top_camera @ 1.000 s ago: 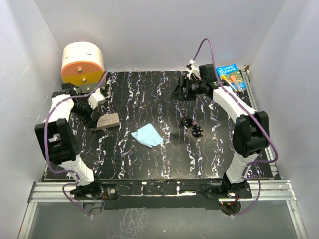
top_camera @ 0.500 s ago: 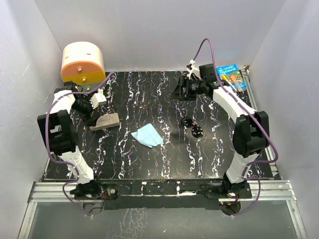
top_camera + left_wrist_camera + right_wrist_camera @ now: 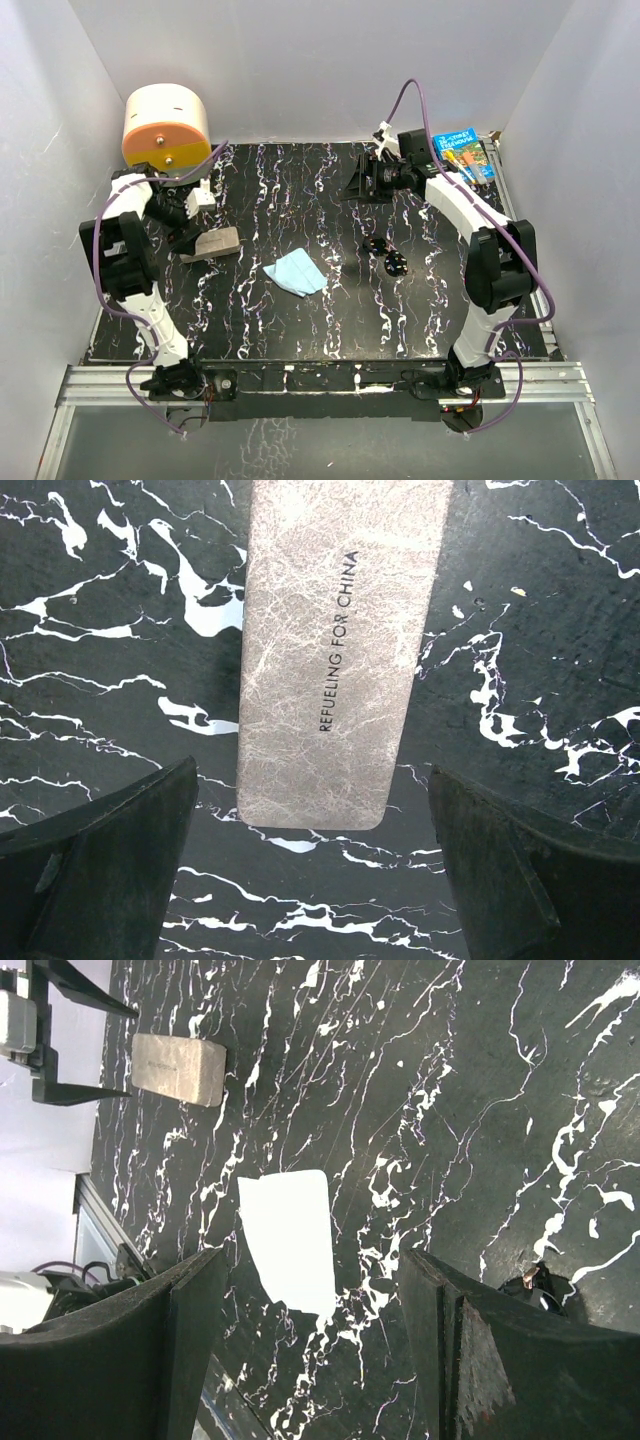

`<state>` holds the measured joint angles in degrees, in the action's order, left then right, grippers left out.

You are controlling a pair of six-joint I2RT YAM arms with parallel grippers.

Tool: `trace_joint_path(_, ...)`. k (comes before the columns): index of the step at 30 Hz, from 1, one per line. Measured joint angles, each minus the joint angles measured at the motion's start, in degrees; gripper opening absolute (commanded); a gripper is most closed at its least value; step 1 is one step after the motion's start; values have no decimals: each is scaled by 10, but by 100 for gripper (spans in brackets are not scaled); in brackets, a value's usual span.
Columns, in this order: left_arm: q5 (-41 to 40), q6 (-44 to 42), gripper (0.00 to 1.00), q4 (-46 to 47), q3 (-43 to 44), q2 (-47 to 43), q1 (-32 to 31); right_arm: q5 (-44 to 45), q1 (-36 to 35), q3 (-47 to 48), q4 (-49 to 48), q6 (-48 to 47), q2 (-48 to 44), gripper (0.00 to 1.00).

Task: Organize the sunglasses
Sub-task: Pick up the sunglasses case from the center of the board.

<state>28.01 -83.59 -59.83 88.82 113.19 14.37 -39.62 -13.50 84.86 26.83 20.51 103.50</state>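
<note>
On the marble table (image 3: 330, 320), the left gripper (image 3: 312, 770), spread wide, has neared the case (image 3: 330, 630).

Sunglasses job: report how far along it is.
Nothing looks done: the sunglasses lie loose on the table, apart from the case, which looks closed. In hand: the left gripper, open, straddles the case's end without touching. Left: open the case, put the sunglasses in; the right gripper is open and empty.
</note>
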Motion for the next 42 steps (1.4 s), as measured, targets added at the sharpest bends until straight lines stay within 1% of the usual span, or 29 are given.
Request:
trace_joint_path(6, -2, -3, 97, 8, -12, 0, -10, 1, 0, 1, 1, 1, 20, 75)
trace_joint_path(13, -6, 7, 97, 57, -50, 0, -20, 3, 0, 1, 2, 1, 20, 75)
trace_joint_path(17, -6, 16, 97, 76, -53, 0, -21, 4, 0, 1, 2, 1, 20, 74)
trace_joint_path(19, -6, 19, 97, 76, -51, 0, -21, 4, 0, 1, 1, 1, 20, 75)
trace_joint_path(25, -5, 22, 92, 64, -27, 1, -21, 5, 0, 1, 2, 1, 22, 75)
trace_joint_path(29, -4, 22, 96, 59, -23, 9, -22, 6, 0, 1, 2, 1, 27, 75)
trace_joint_path(33, -4, 18, 97, 55, -24, 16, -22, 7, 0, 1, 2, 1, 28, 75)
trace_joint_path(39, -4, 9, 96, 54, -43, 16, -25, 6, 0, 2, 2, 1, 29, 75)
trace_joint_path(42, -5, 9, 93, 55, -46, 16, -26, 6, 0, 5, 2, 2, 32, 75)
